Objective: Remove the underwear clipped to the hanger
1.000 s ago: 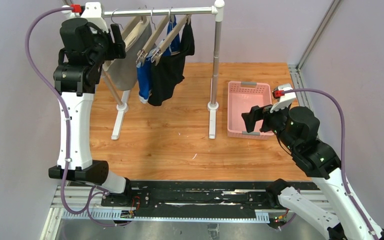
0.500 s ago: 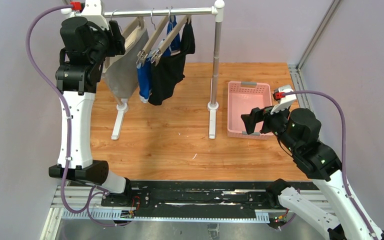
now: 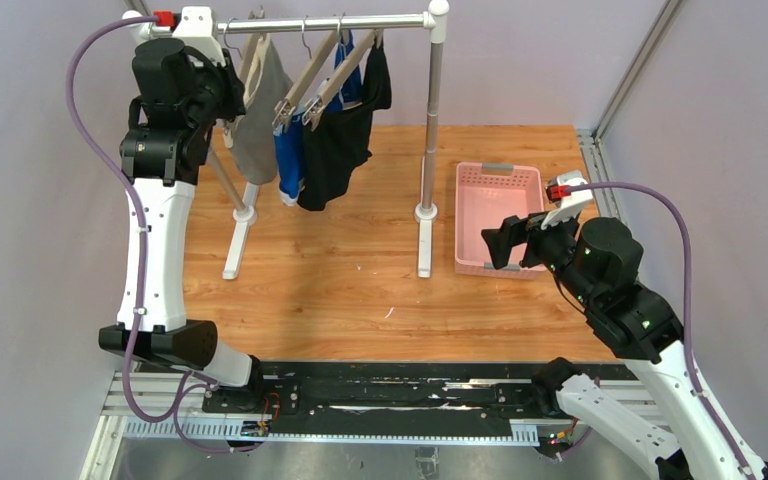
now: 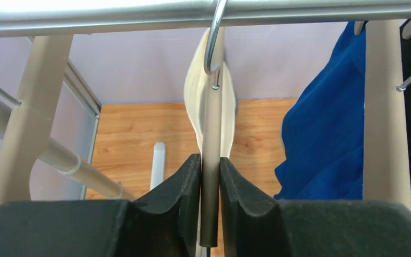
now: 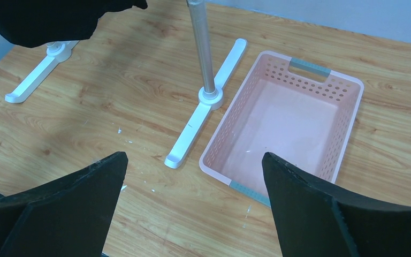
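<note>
Grey underwear (image 3: pixel 253 135) hangs lengthwise down — left hand (image 4: pixel 210 163) clamps its hanger (image 4: pixel 212 123); right hand (image 5: pixel 192 158) gapes

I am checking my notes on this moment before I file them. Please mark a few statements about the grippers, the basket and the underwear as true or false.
1. The left gripper is shut on the hanger of the grey underwear. True.
2. The pink basket holds one brief. False: it is empty.
3. The right gripper is open and holds nothing. True.
4. The blue underwear lies on the table. False: it hangs from the rail, between the grey and the black underwear.
</note>
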